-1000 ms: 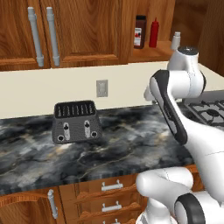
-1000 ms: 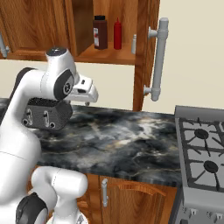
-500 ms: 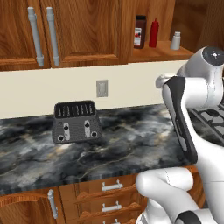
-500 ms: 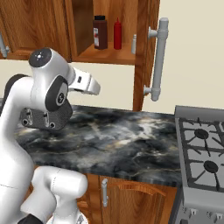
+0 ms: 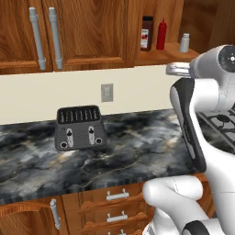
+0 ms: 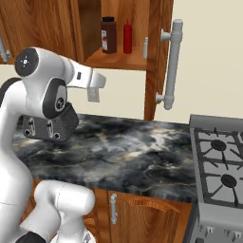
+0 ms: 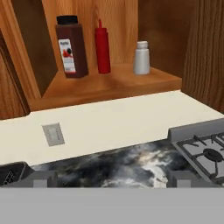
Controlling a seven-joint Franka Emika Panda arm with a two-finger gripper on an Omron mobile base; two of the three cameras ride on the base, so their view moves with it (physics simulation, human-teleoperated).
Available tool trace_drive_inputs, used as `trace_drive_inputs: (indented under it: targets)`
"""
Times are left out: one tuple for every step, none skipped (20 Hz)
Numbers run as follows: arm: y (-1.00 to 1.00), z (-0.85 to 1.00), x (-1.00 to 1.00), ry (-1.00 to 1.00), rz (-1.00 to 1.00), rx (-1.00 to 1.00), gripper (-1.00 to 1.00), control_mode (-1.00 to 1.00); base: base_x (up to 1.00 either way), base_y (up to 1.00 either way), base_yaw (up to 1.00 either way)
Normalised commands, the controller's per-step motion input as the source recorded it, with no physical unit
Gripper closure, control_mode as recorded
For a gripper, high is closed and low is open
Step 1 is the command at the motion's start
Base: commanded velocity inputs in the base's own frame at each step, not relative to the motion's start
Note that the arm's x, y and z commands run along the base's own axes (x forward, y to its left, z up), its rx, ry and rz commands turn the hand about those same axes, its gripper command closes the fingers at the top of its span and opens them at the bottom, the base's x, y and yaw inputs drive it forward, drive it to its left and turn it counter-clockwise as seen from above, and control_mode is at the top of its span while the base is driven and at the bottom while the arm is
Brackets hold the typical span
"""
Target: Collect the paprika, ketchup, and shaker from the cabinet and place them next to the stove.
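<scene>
Jar [image 7: 71, 46], bottle [image 7: 103, 47] and shaker [image 7: 141, 57] stand close; tool [image 7: 109, 178], fingers apart, could topple a neighbour when reaching in.

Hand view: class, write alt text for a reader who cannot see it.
Three containers stand on an open wooden cabinet shelf: paprika left, ketchup middle, shaker right. Below lie a cream wall with a wall outlet, a dark marble counter and the stove at right.

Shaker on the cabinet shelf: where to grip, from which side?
Grip the shaker around its straight cylindrical body, below the rounded top, coming level from the open front of the cabinet. It stands upright near the shelf's front edge, apart from the ketchup, so the fingers likely fit on both sides.
</scene>
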Motion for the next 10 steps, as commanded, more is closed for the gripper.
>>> trace_drive_inputs:
  targets:
    - [0.00,0.56,0.00,-0.15,0.00,-0.01,-1.00,-1.00,0.00,0.00,0.00]
    - [0.00,0.57,0.00,-0.14,0.00,-0.02,-1.00,-1.00,0.00,0.00,0.00]
    - [-0.14,0.54,0.00,-0.15,0.00,0.00,-1.00,-1.00,0.00,0.00,0.00]
    - [-0.09,0.54,0.03,-0.14,0.00,-0.01,-1.00,-1.00,0.00,0.00,0.00]
    - [0.00,0.54,0.19,-0.09,0.00,-0.02,-1.00,-1.00,0.00,0.00,0.00]
    - [0.00,0.51,0.26,-0.06,0.00,-0.03,-1.00,-1.00,0.00,0.00,0.00]
    - [0.00,0.47,0.32,-0.05,0.00,-0.02,-1.00,-1.00,0.00,0.00,0.00]
    - [0.00,0.42,0.37,-0.02,0.00,-0.01,-1.00,-1.00,0.00,0.00,0.00]
    - [0.00,0.38,0.40,0.00,0.00,-0.01,-1.00,-1.00,0.00,0.00,0.00]
    - [-0.03,0.34,0.40,0.00,0.00,0.00,-1.00,-1.00,0.00,0.00,0.00]
